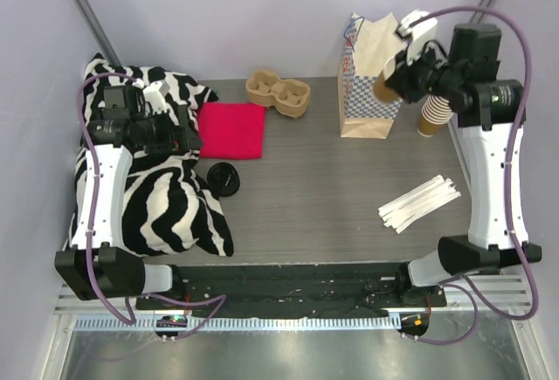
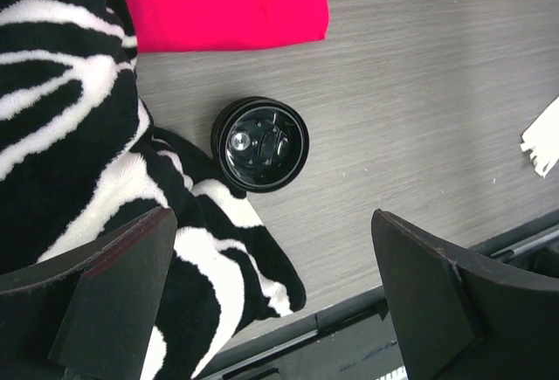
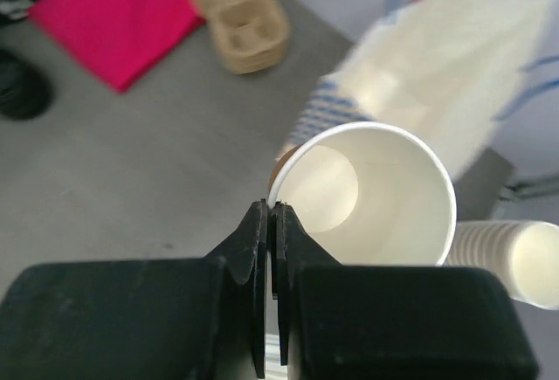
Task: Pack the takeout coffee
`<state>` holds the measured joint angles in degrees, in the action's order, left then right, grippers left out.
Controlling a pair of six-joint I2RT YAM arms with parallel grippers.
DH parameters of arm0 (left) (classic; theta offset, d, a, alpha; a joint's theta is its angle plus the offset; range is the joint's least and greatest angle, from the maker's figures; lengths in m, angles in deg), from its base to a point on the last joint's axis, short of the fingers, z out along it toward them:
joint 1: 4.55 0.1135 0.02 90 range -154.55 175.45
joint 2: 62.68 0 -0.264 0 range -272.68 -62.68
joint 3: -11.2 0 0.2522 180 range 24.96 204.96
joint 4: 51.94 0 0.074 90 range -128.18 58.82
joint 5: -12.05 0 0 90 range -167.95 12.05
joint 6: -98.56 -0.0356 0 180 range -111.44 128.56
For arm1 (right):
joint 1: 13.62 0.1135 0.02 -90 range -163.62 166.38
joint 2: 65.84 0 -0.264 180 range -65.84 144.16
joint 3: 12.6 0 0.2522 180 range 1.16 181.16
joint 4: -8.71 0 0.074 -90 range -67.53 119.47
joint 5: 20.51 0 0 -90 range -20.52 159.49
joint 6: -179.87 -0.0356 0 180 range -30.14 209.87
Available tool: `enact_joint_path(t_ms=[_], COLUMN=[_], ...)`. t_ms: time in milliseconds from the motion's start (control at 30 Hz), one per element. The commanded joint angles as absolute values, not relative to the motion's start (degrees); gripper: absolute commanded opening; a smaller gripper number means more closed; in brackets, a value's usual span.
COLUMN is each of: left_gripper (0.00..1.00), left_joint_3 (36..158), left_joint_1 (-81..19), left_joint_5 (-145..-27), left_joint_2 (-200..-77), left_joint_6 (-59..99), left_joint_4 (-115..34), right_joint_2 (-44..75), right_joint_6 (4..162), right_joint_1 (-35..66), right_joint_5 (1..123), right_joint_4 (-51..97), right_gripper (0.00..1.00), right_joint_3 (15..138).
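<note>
The grey wood-grain tabletop (image 1: 323, 179) is enclosed by pale lilac walls (image 1: 262, 13). A zebra-print blanket (image 1: 166, 196) covers the left side, with a red cloth (image 1: 233, 129) beside it. A paper bag (image 1: 367, 100) stands upright at the rear right; its contents cannot be told. A cardboard cup carrier (image 1: 278, 93) sits left of the bag and a stack of cups (image 1: 434, 114) right of it. The right pincer (image 3: 271, 214) is clamped on the rim of the open tan paper cup (image 3: 376, 196), aloft close by the bag. The right wrist view shows the cup's white interior. The left pincer (image 2: 272, 249) hangs with jaws apart above the black lid (image 2: 260, 144), which rests on the tabletop just beside the blanket.
</note>
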<state>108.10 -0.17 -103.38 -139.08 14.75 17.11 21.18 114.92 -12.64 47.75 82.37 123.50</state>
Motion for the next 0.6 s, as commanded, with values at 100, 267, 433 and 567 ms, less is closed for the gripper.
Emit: enact_joint_path(t_ms=[100,267,433,567], left_gripper=[1.0,1.0,1.0,1.0], left_joint_3=[108.6,105.5,103.9,101.8], left_joint_1=[2.6,2.6,2.6,2.2], left_joint_5=[-109.4,-109.1,-108.7,-107.3], left_joint_2=[-138.5,-136.4,-136.1,-135.4], left_joint_6=[11.2,10.8,9.5,7.3], left_joint_4=[20.4,18.7,18.8,18.0], right_joint_2=[10.9,8.3,8.9,13.1], right_joint_6=[117.6,120.4,119.0,117.3], right_joint_1=[5.3,15.5,25.0,29.8], right_joint_5=[40.4,43.8,50.6,54.9], right_joint_4=[87.1,79.9,63.7,54.6], right_gripper=[0.01,0.01,0.01,0.01], right_joint_3=[105.4,92.6,78.2,72.4])
